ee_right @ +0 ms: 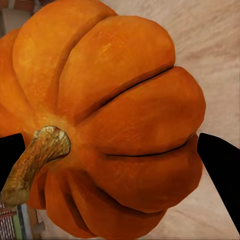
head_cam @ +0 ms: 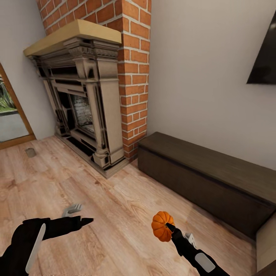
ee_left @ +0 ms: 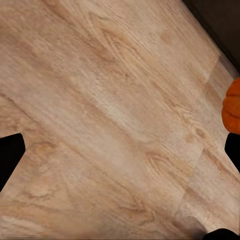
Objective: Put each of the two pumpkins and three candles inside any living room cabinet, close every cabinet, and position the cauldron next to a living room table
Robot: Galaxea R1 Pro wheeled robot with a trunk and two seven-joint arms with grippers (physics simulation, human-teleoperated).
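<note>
Pumpkin (head_cam: 162,225): orange, ribbed, pinched by right gripper (head_cam: 170,229), near cabinet (head_cam: 207,180).
Cabinet: long, dark wood.
Left gripper (head_cam: 78,214): spread, empty.

cabinet (head_cam: 214,180): right end cut off | pumpkin (ee_left: 232,106): fully in frame

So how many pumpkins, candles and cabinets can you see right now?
Pumpkins: 1, the pumpkin held in the right gripper
Candles: 1, the small grey candle on the floor by the fireplace
Cabinets: 1, the long dark cabinet by the wall
Total: 3
</note>
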